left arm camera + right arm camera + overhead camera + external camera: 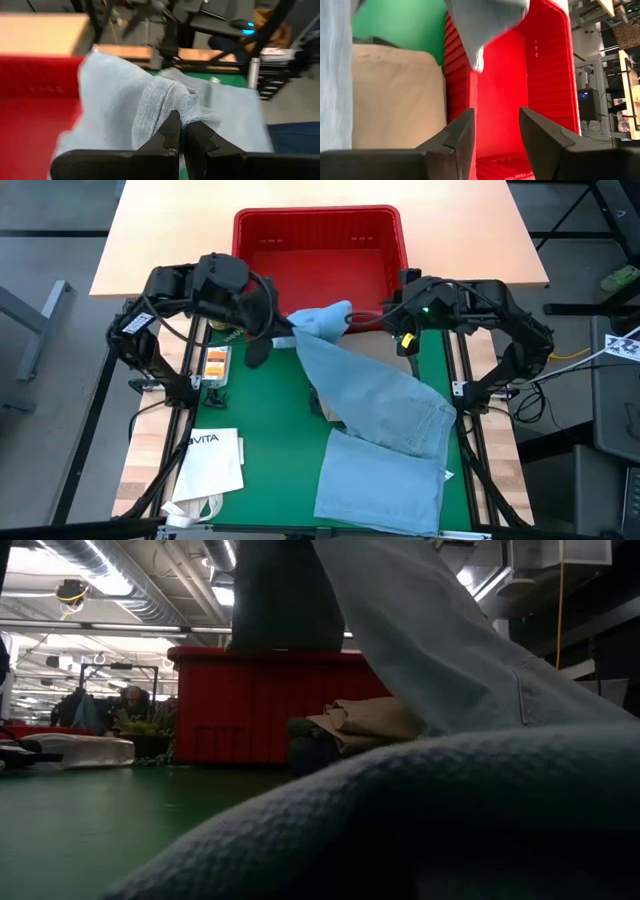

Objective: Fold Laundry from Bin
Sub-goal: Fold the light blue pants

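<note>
Jeans (375, 415) run 11-to-5 from my left gripper (290, 330), clamped on corner; right gripper (385, 315) apart at 3, nearer bin (320, 225)

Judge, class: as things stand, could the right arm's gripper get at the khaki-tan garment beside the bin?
Probably yes. The right gripper is open and empty by the red bin, with the khaki-tan garment lying close beside it, though the jeans drape partly over it.

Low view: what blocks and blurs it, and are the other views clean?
Low view: blurred, shadowed jeans fill the foreground, with bright ceiling lights behind. Left wrist view: red bin smeared. High view: evenly lit, sharp.
</note>
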`<act>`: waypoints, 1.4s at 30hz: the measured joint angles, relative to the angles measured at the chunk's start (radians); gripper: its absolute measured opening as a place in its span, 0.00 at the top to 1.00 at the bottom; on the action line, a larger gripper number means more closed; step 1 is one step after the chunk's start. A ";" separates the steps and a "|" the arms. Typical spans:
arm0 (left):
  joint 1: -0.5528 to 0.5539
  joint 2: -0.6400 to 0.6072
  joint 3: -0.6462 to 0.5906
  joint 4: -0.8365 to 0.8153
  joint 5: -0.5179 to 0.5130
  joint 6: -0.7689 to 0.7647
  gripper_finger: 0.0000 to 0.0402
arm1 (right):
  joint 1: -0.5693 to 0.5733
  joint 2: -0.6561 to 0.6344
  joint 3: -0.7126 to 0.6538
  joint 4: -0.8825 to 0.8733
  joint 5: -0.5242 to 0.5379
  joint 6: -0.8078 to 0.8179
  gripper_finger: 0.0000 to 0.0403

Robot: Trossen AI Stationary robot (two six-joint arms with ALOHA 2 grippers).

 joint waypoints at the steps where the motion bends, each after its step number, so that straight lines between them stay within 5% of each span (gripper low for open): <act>1: -0.003 -0.005 0.000 -0.020 0.015 -0.027 1.00 | 0.000 0.000 0.000 -0.010 0.000 0.000 0.61; 7: -0.008 -0.054 0.000 -0.118 0.130 -0.179 1.00 | 0.001 0.000 0.000 -0.022 -0.007 0.002 0.61; 13: -0.008 -0.079 0.000 -0.275 0.253 -0.273 1.00 | 0.001 0.000 0.000 -0.033 -0.190 0.002 0.61; 22: -0.008 -0.062 -0.116 -0.301 0.251 -0.272 1.00 | 0.003 -0.002 -0.057 -0.075 -0.351 0.005 0.61; 34: 0.029 -0.060 -0.538 -0.303 0.238 -0.174 1.00 | 0.002 -0.011 -0.527 -0.135 -0.341 0.138 0.61; 42: 0.075 -0.060 -0.709 -0.272 0.211 -0.162 1.00 | 0.011 -0.232 -0.871 -0.044 -0.417 0.282 0.61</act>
